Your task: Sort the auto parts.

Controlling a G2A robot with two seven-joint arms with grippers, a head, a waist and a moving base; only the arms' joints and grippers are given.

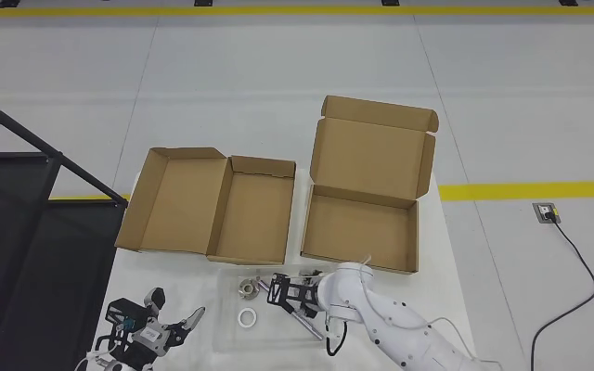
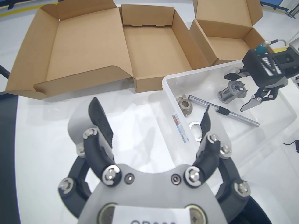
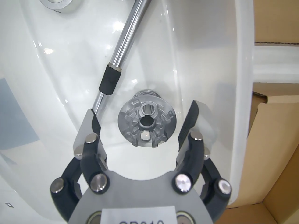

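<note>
Your right gripper (image 3: 143,111) hangs open inside the tray (image 3: 240,71), jaws either side of the ribbed hub (image 3: 146,124) near the tray's edge beside the box (image 3: 275,129), seemingly lined up to grip it; your left gripper (image 2: 150,106) hangs open off the tray's opposite end, likely leaving room.

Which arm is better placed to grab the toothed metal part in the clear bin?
The right, likely: the right gripper hangs open over the toothed part in the bin; the left gripper, also open, is beside the bin, farther off.
</note>
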